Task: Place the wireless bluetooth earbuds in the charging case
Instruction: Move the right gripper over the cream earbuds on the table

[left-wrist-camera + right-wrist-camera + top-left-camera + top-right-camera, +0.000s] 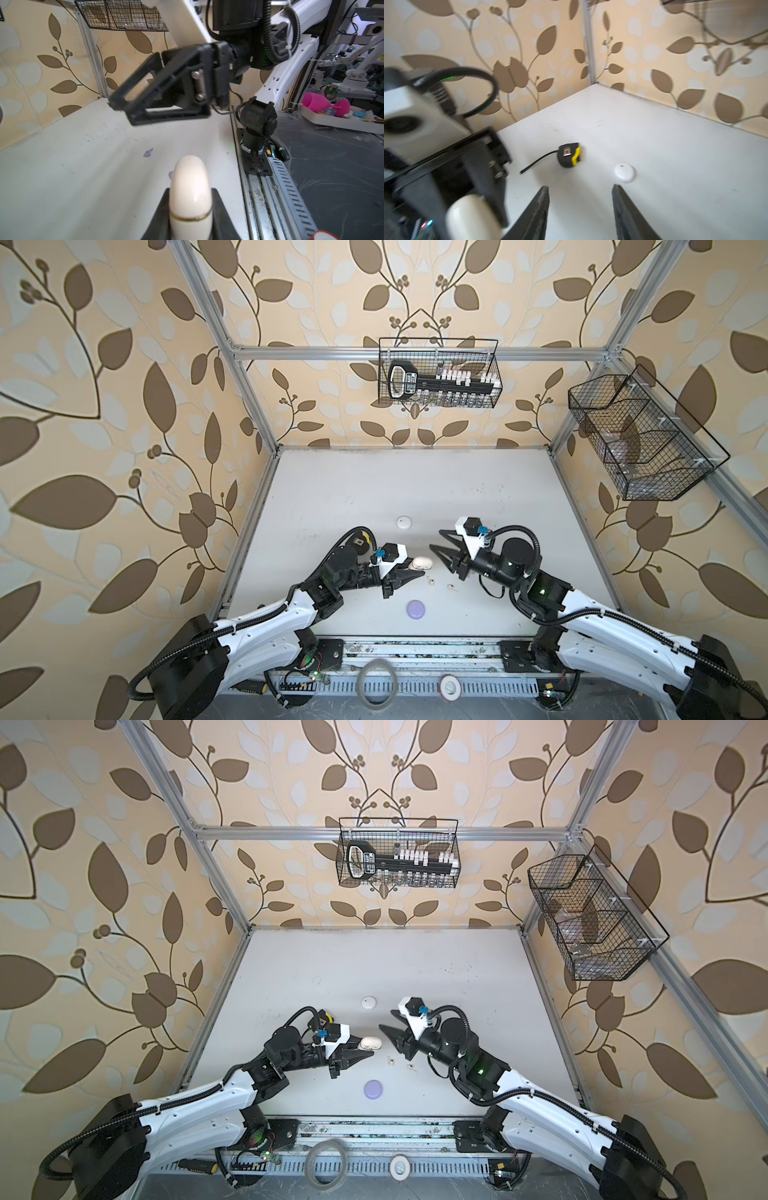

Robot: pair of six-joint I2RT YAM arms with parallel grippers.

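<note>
My left gripper [190,190] is shut on a cream oval charging case [190,182] with a gold band, holding it well above the table in both top views [420,562] [371,1042]. Two tiny stemmed earbuds lie loose on the white table to its right [429,581] [450,586] [390,1060] [410,1066]. In the left wrist view they look lavender [148,152], and one is half hidden behind the case [171,174]. My right gripper [435,540] [385,1020] [580,186] hangs open and empty, raised right of the case.
A white round case [403,523] [624,172] lies behind the grippers. A lavender round case [416,609] lies near the front edge. A black-and-yellow tape measure [569,154] [360,545] sits by my left arm. Wire baskets [440,373] [640,439] hang on the walls.
</note>
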